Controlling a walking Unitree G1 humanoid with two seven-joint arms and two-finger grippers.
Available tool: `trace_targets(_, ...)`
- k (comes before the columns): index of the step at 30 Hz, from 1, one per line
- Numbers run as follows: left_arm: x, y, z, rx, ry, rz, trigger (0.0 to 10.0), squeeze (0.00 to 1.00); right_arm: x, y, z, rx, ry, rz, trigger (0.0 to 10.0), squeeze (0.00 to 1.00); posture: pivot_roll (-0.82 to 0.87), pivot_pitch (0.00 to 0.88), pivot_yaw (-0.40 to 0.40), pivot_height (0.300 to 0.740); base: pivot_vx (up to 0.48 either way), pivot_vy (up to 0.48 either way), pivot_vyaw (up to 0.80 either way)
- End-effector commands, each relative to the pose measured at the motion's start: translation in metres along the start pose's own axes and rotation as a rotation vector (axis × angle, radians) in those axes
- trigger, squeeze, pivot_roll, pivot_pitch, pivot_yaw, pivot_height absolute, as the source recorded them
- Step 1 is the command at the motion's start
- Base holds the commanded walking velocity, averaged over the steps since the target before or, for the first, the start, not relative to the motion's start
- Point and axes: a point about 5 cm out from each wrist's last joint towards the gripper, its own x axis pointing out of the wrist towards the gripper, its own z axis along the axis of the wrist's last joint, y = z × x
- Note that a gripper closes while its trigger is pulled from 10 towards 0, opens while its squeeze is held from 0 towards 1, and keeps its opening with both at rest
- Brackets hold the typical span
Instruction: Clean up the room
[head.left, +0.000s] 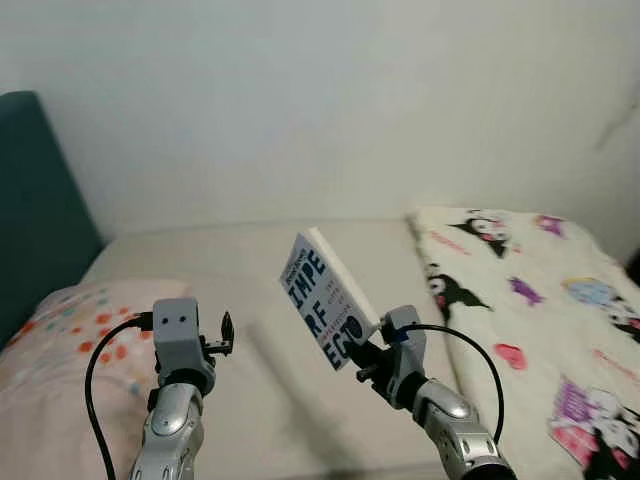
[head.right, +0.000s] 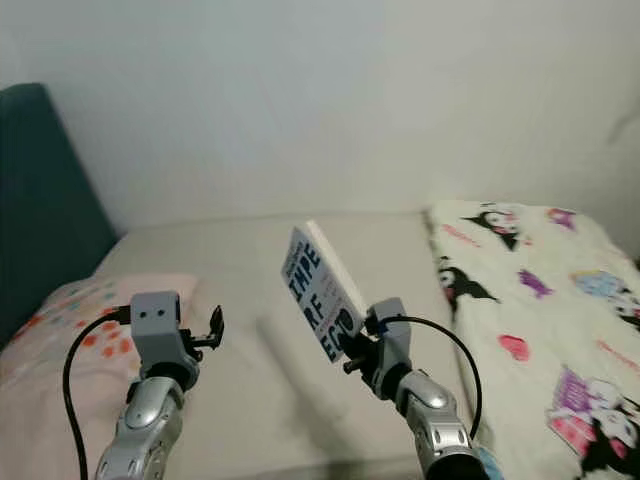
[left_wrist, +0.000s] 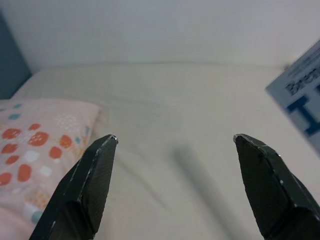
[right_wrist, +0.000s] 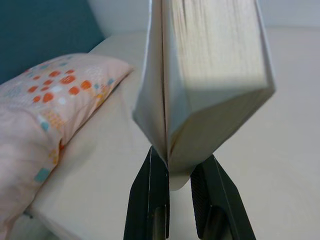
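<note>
My right gripper (head.left: 357, 337) is shut on the lower corner of a white book (head.left: 323, 299) with large dark blue letters on its cover, holding it upright and tilted above the cream bed sheet (head.left: 260, 300). In the right wrist view the book (right_wrist: 210, 70) stands between the two black fingers (right_wrist: 150, 195), its page edges facing the camera. My left gripper (head.left: 226, 335) hovers open over the bed to the left of the book, with nothing between its fingertips (left_wrist: 102, 150). A corner of the book (left_wrist: 300, 95) shows in the left wrist view.
A pink pillow (head.left: 70, 340) with orange and teal dots lies at the left by a dark teal headboard (head.left: 35, 210). A white blanket (head.left: 530, 300) printed with cartoon characters covers the right side of the bed. A pale wall (head.left: 320, 100) runs behind.
</note>
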Motion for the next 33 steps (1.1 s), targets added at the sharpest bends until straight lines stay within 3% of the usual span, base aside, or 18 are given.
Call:
trace_targets(1, -0.0007, 0.0016, -0.0087, 0.057, 0.051, 0.002, 10.0, 0.00, 0.0056, 0.0037, 0.0083, 0.021, -0.034, 0.015, 10.0, 0.00, 0.02, 0.000, -0.042, 0.739, 0.000, 0.000, 0.00)
trace_targets(8, -0.0018, 0.0011, -0.0135, 0.118, 0.062, -0.051, 10.0, 0.00, 0.0051, 0.0043, 0.0043, 0.035, -0.013, 0.020, 10.0, 0.00, 0.02, 0.000, -0.039, 0.730, 0.000, 0.000, 0.00)
trace_targets(33, -0.0056, 0.0031, -0.0159, 0.128, 0.073, -0.057, 10.0, 0.00, 0.0037, 0.0089, 0.0030, 0.057, -0.008, 0.063, 10.0, 0.00, 0.02, 0.000, -0.043, 0.635, 0.000, 0.000, 0.00)
